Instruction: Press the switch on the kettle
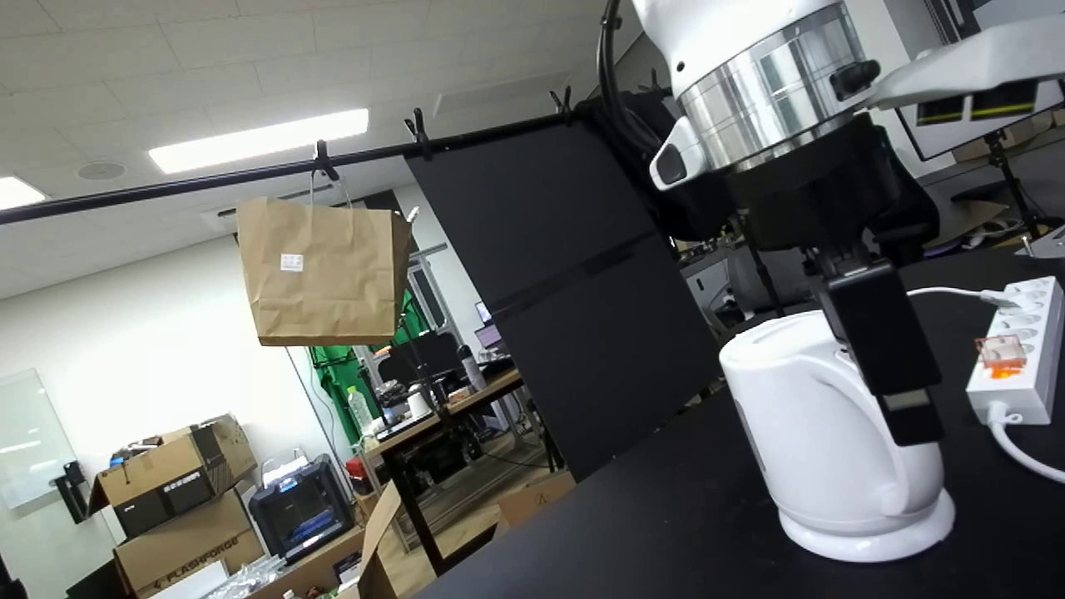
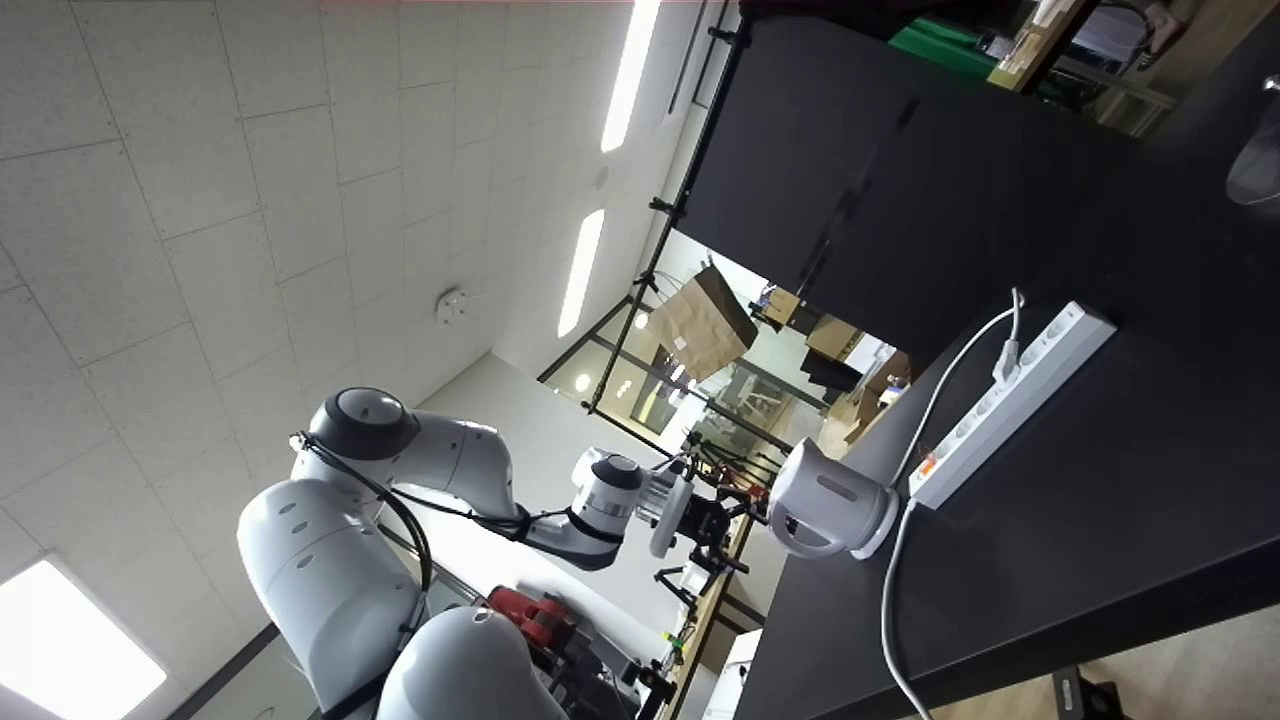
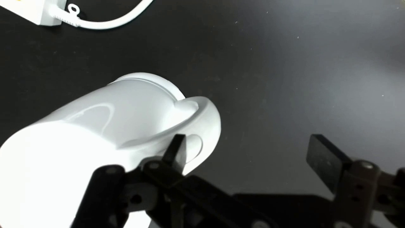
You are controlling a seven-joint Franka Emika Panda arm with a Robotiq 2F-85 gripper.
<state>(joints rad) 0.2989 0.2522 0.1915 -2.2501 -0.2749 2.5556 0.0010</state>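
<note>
The white kettle stands upright on its round base on the black table in both exterior views (image 1: 799, 433) (image 2: 825, 495). In the wrist view the kettle (image 3: 126, 107) fills the lower left, with its handle pointing right. An oval outlined patch (image 3: 193, 147) shows on the handle, partly covered by my left-hand finger; I cannot tell if it is the switch. My gripper (image 3: 250, 152) is open, with nothing between its fingers. One finger overlaps the handle in the wrist view; the other is over the table. Whether it touches is unclear. In an exterior view the gripper (image 2: 725, 545) is beside the kettle's handle side.
A white power strip with cables lies on the table beside the kettle in both exterior views (image 1: 1019, 349) (image 2: 1010, 405). Its end (image 3: 41, 11) and a white cable (image 3: 107, 24) show at the wrist view's upper left. A black panel (image 1: 566, 308) stands behind the table.
</note>
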